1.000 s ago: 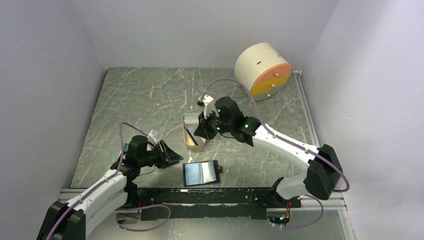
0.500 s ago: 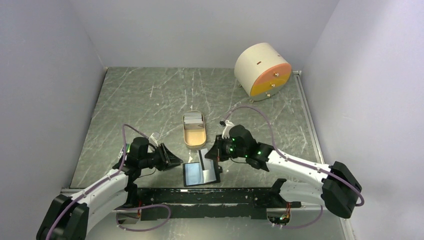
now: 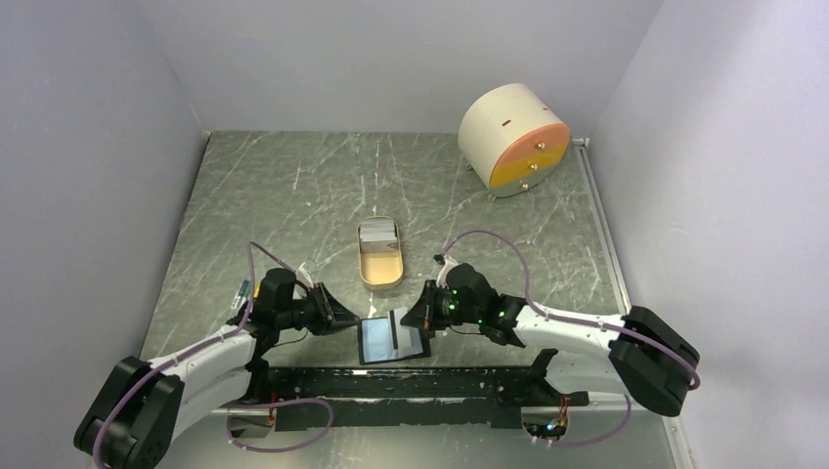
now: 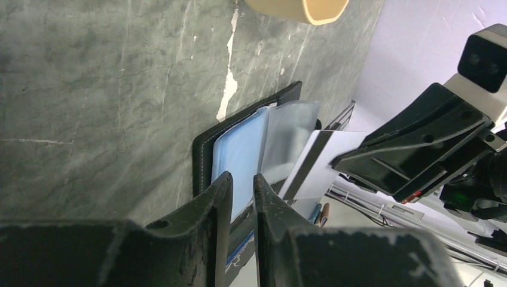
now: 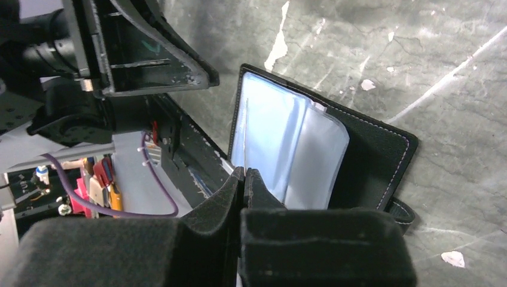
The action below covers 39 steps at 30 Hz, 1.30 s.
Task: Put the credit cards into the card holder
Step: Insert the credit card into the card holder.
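- Card holder [image 3: 375, 343]: lies open and flat on the marbled grey table [image 3: 293, 195], near its front edge and between the two arms. The glossy blue-grey pockets [image 4: 239, 149] face up inside a black stitched cover [image 5: 370, 161].
- Right gripper [image 3: 409, 318]: reaches in from the right, with its fingers pressed together on one credit card [image 3: 392, 325].
- Credit card, left wrist view [image 4: 326, 158]: a white face with a dark stripe along one edge, held tilted over the holder's pockets. In the right wrist view it shows only as a thin edge [image 5: 246, 131] rising from the closed fingertips [image 5: 234, 179] across the pockets. Whether its lower edge has entered a pocket cannot be told.
- Left gripper [image 3: 344, 318]: lies low at the holder's left edge. Its fingers [image 4: 224, 194] are drawn nearly together, with only a slit between them and nothing visibly gripped. The tips overlap the holder's near border in its own wrist view.
- Tan oval tray [image 3: 379, 283]: sits just beyond the holder toward the table's middle. A stack of credit cards [image 3: 376, 233] lies in its far end.
- Round beige drum [image 3: 513, 137]: has an orange face and stands at the far right corner, well apart from the rest.
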Available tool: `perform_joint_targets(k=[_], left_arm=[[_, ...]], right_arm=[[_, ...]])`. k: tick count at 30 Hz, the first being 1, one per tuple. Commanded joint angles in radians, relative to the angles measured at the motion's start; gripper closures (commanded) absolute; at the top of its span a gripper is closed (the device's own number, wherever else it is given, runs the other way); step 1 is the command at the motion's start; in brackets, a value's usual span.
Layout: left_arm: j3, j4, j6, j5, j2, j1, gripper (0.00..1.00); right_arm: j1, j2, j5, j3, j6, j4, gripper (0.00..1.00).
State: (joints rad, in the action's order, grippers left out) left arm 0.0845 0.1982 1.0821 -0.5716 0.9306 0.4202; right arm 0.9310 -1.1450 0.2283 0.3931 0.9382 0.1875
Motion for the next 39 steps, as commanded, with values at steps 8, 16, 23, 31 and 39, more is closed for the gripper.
perform_joint_targets(k=[8, 16, 23, 31, 39], left_arm=[[-0.002, 0.057, -0.002, -0.006, 0.072, 0.033, 0.75], [-0.011, 0.067, -0.014, 0.014, 0.095, 0.042, 0.75], [-0.009, 0.063, -0.034, 0.018, 0.125, 0.045, 0.76], [-0.014, 0.060, -0.040, 0.024, 0.129, 0.048, 0.80], [-0.018, 0.072, -0.035, 0.023, 0.138, 0.056, 0.82]], right_arm=[[0.011, -0.161, 0.014, -0.065, 0.004, 0.200, 1.00], [0.011, -0.233, 0.016, -0.101, 0.019, 0.265, 1.00], [0.011, -0.203, -0.036, -0.128, 0.030, 0.277, 1.00], [0.011, -0.212, -0.045, -0.162, 0.067, 0.342, 1.00], [0.011, -0.259, -0.034, -0.199, 0.120, 0.440, 0.97]])
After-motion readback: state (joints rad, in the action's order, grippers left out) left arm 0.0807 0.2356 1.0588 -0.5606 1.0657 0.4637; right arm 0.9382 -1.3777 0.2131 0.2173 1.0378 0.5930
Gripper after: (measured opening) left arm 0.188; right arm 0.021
